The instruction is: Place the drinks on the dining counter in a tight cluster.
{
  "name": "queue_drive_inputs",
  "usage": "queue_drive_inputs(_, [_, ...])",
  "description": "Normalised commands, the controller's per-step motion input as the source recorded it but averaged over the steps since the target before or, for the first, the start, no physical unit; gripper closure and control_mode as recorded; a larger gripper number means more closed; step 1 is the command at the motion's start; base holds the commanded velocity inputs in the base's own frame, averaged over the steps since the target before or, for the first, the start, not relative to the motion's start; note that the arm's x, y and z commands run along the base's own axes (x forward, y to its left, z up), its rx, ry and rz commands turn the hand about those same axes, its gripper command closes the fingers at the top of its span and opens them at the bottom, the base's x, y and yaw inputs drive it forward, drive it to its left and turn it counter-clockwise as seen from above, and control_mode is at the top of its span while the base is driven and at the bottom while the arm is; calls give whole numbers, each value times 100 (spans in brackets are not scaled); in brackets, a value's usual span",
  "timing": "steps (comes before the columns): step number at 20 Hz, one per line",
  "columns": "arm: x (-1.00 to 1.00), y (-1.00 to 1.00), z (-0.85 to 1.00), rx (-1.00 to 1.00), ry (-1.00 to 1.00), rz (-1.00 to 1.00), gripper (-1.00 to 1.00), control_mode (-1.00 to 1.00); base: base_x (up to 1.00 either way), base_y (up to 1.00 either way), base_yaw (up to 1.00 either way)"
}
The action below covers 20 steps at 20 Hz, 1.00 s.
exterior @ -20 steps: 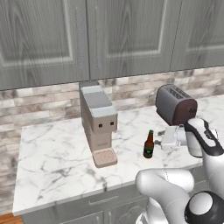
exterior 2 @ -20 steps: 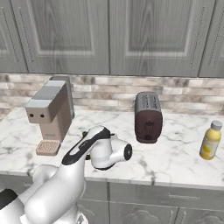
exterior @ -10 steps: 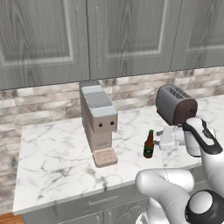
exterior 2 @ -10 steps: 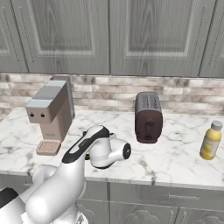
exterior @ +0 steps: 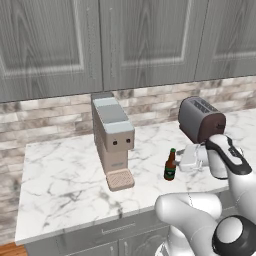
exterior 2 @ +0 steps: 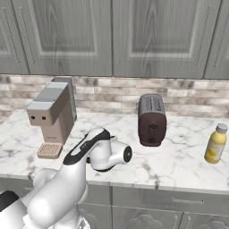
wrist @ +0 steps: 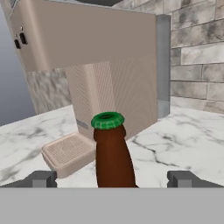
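While we're only lining up | gripper (wrist: 112,179) spread wide, nothing held | beer bottle (exterior: 170,165) center-right, upright between the tips, unpicked | juice bottle (exterior 2: 215,143) far right on worktop (exterior: 65,160) | so basically nothing clustered yet

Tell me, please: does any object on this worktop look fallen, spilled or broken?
Nothing stands out. The beer bottle stands upright and capped beside the coffee machine; the juice bottle and toaster are upright too.
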Motion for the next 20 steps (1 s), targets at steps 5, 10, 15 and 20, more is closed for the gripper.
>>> queue_drive_inputs(5, [7, 6, -6, 0, 0, 0, -100, -100, 0, 0, 0])
queue_drive_inputs(10, [15, 2, 0, 0, 0, 0, -100, -100, 0, 0, 0])
queue_drive_inputs(15, [13, 2, 0, 0, 1, 0, -100, -100, 0, 0, 0])
queue_drive_inputs(20, [0, 4, 0, 0, 1, 0, -100, -100, 0, 0, 0])
